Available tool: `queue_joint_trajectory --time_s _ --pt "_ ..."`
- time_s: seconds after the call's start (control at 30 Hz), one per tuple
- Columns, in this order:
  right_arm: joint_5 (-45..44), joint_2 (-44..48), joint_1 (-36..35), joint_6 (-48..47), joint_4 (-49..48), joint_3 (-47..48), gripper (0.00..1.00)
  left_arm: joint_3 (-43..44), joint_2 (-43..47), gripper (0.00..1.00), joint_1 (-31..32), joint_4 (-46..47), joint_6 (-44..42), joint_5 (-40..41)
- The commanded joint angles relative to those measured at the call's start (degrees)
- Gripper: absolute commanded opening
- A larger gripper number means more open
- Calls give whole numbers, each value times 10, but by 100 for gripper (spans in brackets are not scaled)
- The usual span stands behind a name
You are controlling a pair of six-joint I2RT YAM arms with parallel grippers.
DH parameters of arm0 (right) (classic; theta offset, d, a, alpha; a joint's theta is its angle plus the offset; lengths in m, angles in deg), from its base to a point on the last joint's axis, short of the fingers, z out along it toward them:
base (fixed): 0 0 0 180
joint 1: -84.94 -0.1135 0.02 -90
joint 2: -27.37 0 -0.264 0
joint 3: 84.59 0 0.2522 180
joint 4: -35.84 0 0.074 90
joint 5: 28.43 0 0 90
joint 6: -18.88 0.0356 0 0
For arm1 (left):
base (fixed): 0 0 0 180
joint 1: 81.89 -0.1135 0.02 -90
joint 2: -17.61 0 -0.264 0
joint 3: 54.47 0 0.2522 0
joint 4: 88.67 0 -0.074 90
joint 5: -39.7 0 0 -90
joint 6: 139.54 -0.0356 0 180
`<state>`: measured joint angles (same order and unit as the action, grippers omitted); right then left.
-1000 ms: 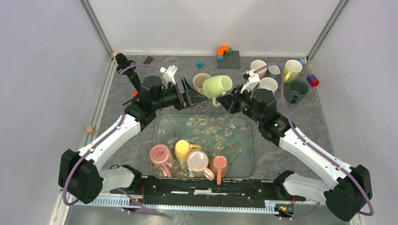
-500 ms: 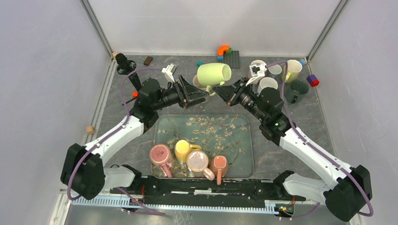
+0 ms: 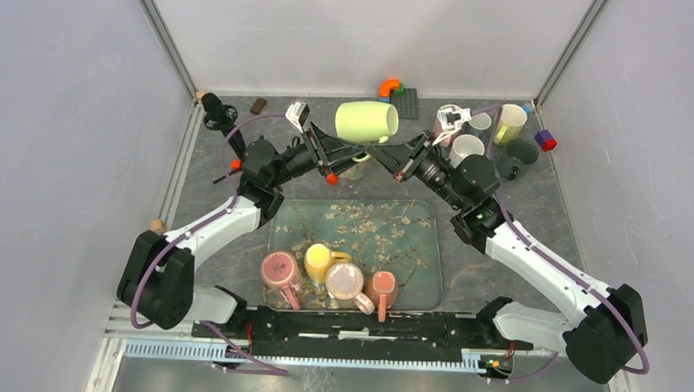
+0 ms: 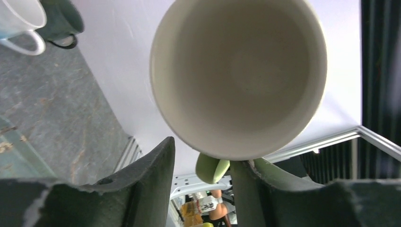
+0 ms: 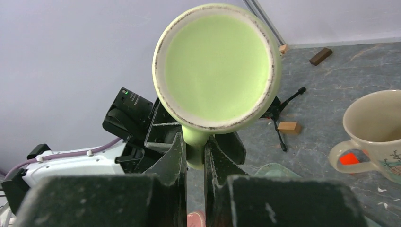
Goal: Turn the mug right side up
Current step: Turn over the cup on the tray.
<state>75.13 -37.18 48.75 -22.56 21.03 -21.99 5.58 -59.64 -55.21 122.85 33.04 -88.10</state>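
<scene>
Two arms meet above the far edge of the tray [image 3: 411, 268] in the top view. The green mug [image 3: 367, 122] hangs in the air there on its side, mouth toward the left gripper [image 3: 352, 149], base toward the right gripper [image 3: 383, 152].

Left wrist view: staring straight into the mug's mouth. The left jaws stand apart either side of the handle [image 4: 212, 168], not pinching anything as far as I can see.

Right wrist view: the right jaws are clamped on that handle, just under the base.

Looks like a mid-air handover, flip half done. I'd guess the left jaws need a firm bite before the right lets go, then mouth up and down onto the table [image 3: 552, 212] beside the tray.
</scene>
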Motion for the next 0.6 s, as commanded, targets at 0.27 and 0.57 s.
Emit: queue_joint_trajectory --time_s 0.27,0.57 --pt "32 -16 5 45 -141 0 0 -9 11 43 -4 148 92 -9" --pt "60 -39 24 107 -204 -22 0 -7 24 39 -4 150 93 -14"
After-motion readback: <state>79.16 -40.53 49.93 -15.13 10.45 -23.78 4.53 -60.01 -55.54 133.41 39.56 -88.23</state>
